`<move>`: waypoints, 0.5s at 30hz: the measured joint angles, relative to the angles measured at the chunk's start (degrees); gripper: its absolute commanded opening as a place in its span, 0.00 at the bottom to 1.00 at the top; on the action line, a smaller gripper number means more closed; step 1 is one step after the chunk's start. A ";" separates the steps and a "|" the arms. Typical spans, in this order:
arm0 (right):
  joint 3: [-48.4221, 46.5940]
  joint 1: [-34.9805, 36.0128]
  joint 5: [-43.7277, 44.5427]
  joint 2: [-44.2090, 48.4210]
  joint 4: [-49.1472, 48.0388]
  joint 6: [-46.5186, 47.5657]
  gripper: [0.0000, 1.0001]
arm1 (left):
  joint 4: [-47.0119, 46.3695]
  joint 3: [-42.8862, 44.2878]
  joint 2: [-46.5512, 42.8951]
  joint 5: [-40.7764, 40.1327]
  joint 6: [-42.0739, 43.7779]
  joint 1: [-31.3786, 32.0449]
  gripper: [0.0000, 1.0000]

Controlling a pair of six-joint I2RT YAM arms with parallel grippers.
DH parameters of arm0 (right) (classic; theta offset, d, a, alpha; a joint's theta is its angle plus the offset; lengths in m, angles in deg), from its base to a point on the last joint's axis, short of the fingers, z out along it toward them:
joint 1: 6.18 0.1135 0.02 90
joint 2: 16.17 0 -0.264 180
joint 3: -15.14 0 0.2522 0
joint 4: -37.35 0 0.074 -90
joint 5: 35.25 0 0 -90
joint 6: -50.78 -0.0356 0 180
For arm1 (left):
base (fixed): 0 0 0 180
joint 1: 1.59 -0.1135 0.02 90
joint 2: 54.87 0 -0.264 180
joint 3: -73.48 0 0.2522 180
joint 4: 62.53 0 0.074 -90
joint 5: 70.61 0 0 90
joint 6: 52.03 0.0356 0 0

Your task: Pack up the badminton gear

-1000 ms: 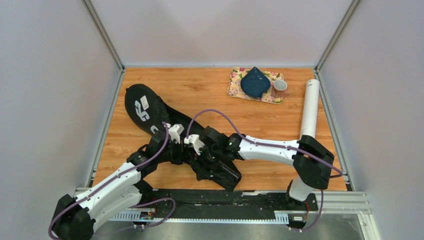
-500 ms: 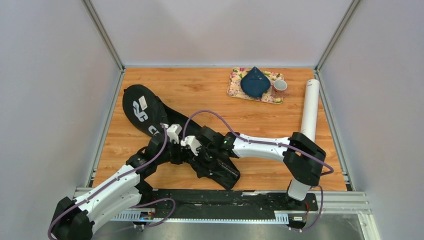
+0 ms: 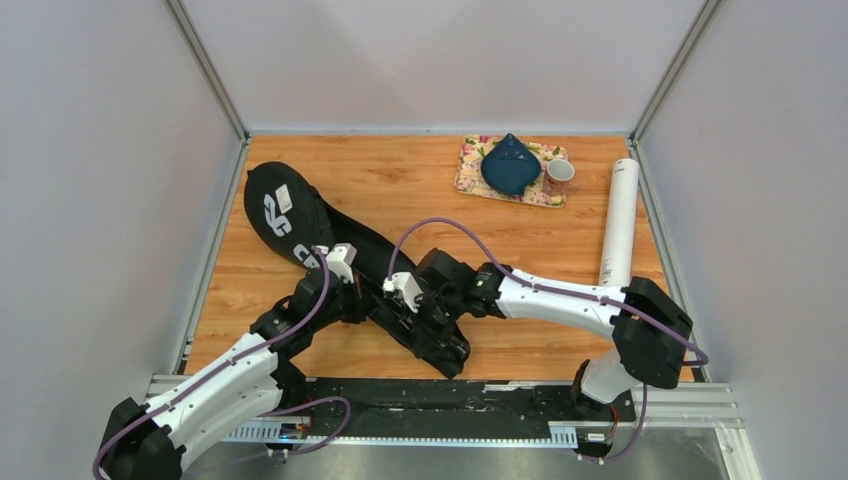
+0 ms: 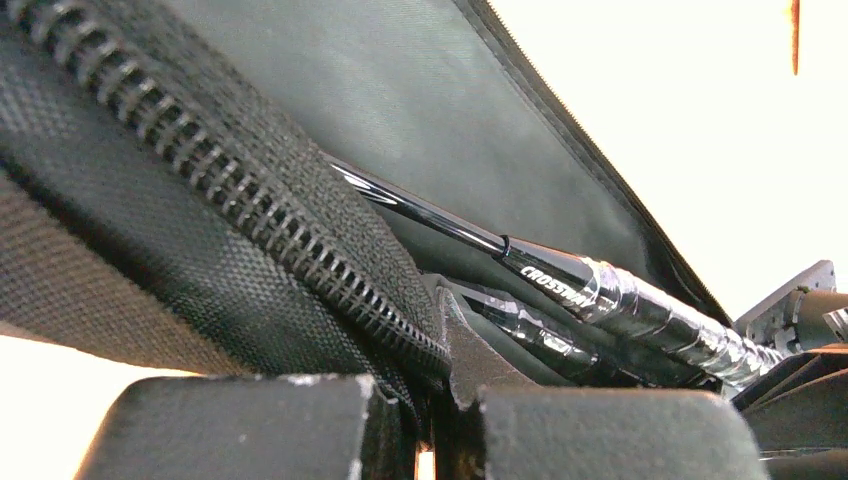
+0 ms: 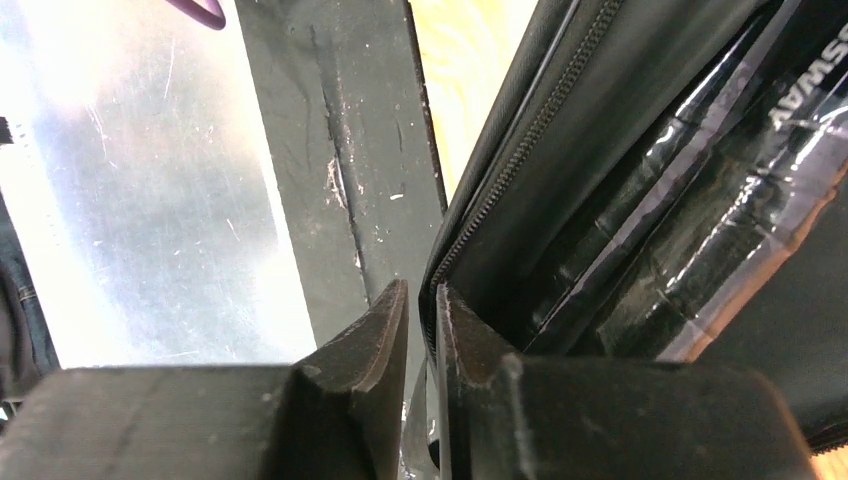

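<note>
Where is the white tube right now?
In the top view the tube lies lengthwise at the far right, just right of the cup and tray, well clear of the cover.

I was working in a lab test cell. Plain white panels (image 3: 100, 150) and aluminium rails (image 3: 205, 70) boxed in my wooden tabletop (image 3: 400, 180).

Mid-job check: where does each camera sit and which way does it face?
Top external: high behind the robot, looking down on the table; left arm and right arm meet at the racket cover.
Left wrist: looks past the left gripper into the cover's zippered opening.
Right wrist: looks past the right gripper at the cover's edge and the base rail.
Shared: both wrist views show wrapped racket handles.
</note>
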 measured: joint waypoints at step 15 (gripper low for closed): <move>5.46 3.19 11.34 4.26 -2.56 -8.57 0.00 | 0.44 0.00 0.13 -4.59 -5.90 0.35 0.00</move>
